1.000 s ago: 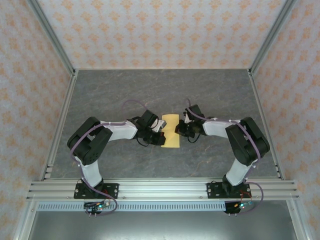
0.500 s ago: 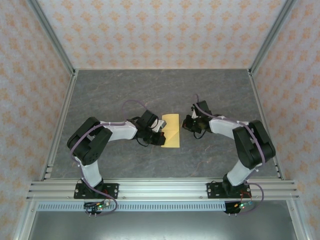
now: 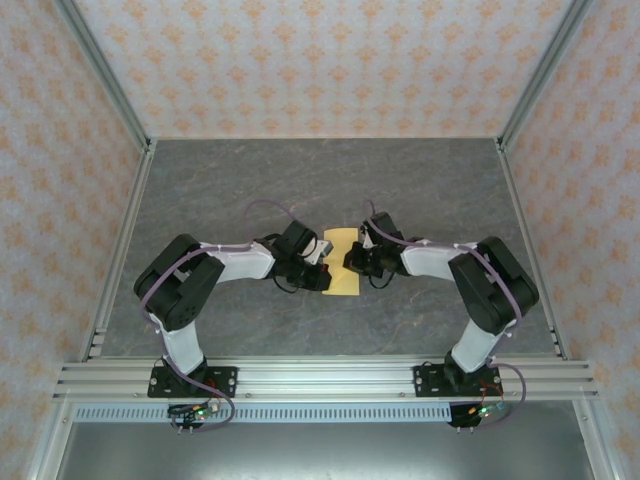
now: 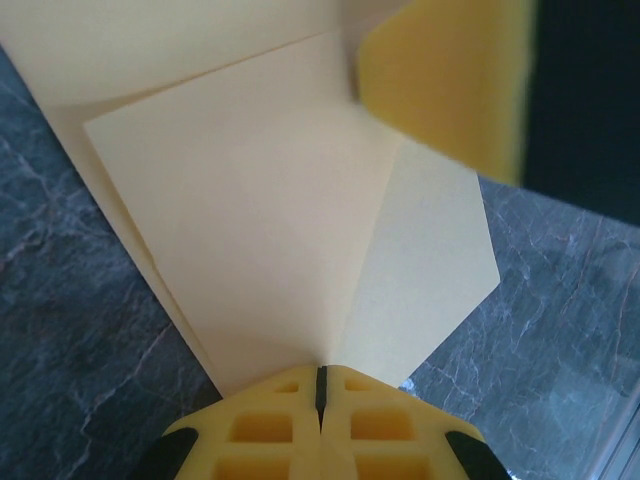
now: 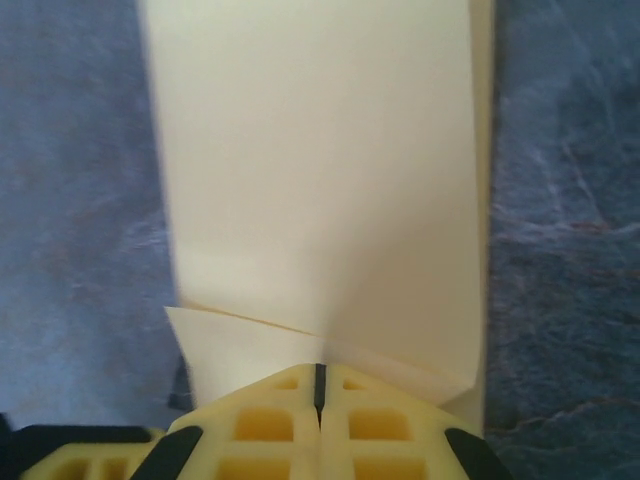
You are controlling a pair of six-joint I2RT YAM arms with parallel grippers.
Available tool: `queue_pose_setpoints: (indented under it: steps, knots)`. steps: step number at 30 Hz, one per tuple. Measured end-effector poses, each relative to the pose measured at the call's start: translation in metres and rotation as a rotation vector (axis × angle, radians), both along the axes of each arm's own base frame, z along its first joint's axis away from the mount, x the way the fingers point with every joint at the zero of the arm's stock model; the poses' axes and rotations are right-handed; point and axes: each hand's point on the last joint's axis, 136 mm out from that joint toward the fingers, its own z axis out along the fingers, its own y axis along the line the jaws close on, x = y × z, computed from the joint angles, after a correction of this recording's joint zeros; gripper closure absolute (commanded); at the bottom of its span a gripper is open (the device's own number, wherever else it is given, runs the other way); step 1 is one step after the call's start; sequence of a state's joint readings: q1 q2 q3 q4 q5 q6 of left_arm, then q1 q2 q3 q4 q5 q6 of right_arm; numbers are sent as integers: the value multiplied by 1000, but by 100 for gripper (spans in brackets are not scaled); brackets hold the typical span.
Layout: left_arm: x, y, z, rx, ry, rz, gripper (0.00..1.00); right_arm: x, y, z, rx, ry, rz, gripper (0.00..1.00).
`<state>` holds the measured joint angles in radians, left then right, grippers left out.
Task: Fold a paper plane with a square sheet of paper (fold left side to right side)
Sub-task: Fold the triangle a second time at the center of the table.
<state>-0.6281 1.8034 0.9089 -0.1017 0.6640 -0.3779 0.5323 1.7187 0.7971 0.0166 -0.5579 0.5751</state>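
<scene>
Even, bright overhead light, soft faint shadows, sharp top view, wrist views washed pale, blurred up close

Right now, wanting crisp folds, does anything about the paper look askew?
Yes: the layers of the square sheet of paper don't line up. The left wrist view shows a lower edge peeking out left of the top flap; the right wrist view shows a small corner jutting out at lower left.

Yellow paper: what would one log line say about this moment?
paper: folded strip | left gripper: shut, tip on paper | right gripper: shut, tip on paper
</scene>
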Motion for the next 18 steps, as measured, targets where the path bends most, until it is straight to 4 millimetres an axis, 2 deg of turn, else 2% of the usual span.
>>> queue_pose_setpoints:
  steps: [7, 15, 18]
  knots:
    - [0, -3, 7, -14, 16, 7, 93, 4, 0, 1, -19, 10, -7, 100]
    - [12, -20, 31, -84, -12, -18, 95, 4, 0, 1, -19, 9, -5, 100]
    - [15, -23, 29, -85, -6, -20, 95, 4, -1, 0, -22, 10, -6, 100]
